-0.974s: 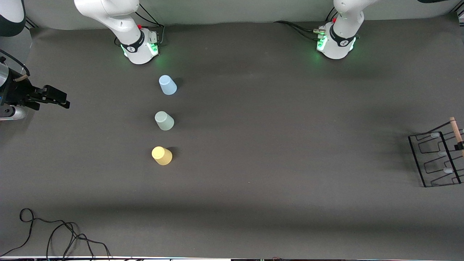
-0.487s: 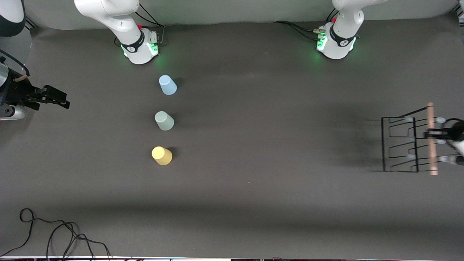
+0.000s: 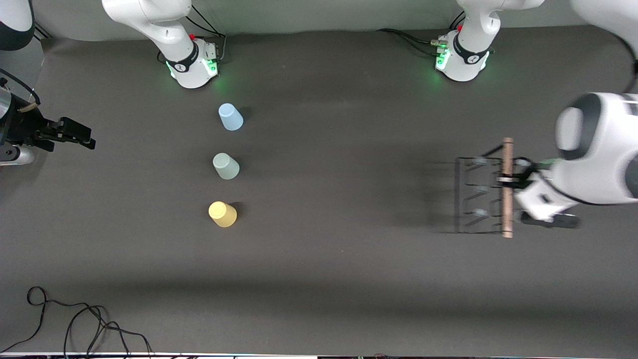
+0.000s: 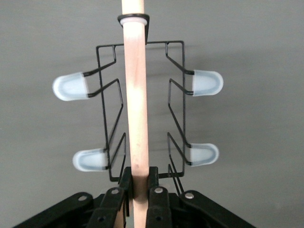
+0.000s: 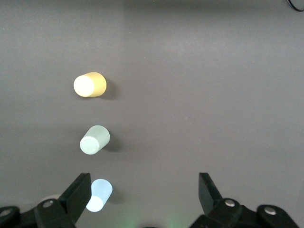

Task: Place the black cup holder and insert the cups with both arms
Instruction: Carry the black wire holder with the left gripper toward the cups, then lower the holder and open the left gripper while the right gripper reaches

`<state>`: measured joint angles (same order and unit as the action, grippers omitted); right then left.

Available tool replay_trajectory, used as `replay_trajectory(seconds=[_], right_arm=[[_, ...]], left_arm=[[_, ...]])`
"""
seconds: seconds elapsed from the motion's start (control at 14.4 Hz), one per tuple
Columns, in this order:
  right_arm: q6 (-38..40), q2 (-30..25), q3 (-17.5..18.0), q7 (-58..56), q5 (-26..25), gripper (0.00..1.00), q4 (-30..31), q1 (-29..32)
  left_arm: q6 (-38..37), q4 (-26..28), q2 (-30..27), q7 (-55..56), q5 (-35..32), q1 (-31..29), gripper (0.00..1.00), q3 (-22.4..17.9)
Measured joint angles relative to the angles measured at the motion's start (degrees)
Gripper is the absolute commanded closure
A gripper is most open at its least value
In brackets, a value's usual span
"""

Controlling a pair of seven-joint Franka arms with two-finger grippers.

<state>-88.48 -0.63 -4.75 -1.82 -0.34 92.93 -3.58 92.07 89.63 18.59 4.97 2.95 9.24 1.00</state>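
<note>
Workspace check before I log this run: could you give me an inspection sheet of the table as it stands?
Surface: dark grey table, no spills seen.
Job's things: black cup holder carried by its wooden handle; light blue cup, pale green cup and yellow cup stand upside down in a row.
Clutter: nothing seen.
Grippers: left gripper shut on the handle, over the left arm's end; right gripper open, waiting above the cups.
Cables: loose black cable at the table's near edge.
Surroundings: nothing seen.

White jointed arms, green-lit bases
</note>
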Motion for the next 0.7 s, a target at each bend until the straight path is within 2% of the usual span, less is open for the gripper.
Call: replay_trajectory(seconds=[0.21, 0.49, 0.7], right_arm=[[0.3, 0.0, 0.0, 0.0, 0.0, 0.0, 0.0, 0.0], [1.7, 0.0, -0.2, 0.1, 0.0, 0.0, 0.0, 0.1], [3.5, -0.1, -0.4, 0.2, 0.0, 0.0, 0.0, 0.1]], left_arm=[[1.5, 0.1, 0.0, 9.2, 1.9, 8.0, 1.0, 0.3], [8.2, 0.7, 2.6, 19.5, 4.7, 18.2, 1.0, 0.5], [13.9, 0.7, 5.3, 23.3, 4.9, 22.4, 1.0, 0.5]])
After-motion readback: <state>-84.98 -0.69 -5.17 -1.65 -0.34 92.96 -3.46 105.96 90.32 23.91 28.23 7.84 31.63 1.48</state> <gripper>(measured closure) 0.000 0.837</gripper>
